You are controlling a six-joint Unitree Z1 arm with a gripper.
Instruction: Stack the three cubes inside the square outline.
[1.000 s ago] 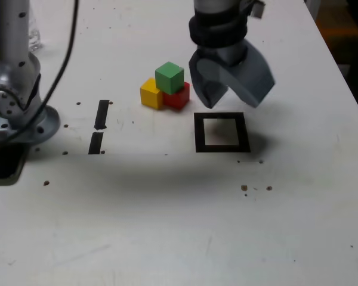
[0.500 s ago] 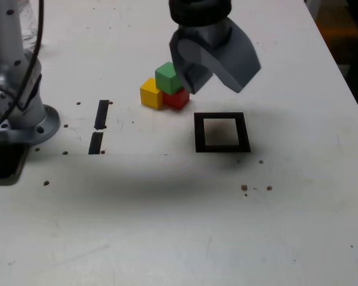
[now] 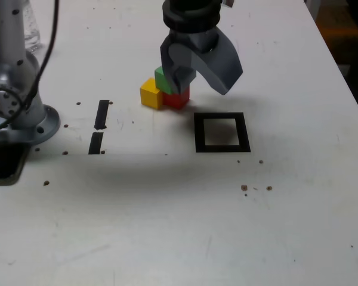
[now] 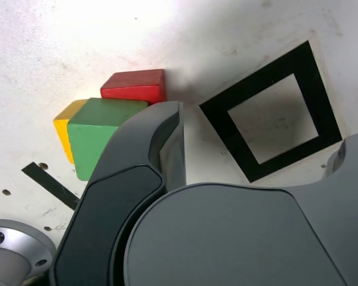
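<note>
White table point(image 3: 167, 226) lay bare; the gripper point(image 3: 194, 71) hung spread wide and empty beside the green cube point(image 4: 98, 134), seemingly light, rigid, best pinched across flat sides.

pincer point(image 3: 198, 82) pointing down, jaws spread wide

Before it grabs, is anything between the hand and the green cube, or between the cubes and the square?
Nothing visible. The open hand hangs right by the green cube, and the table between the cubes and the square outline is bare.
</note>
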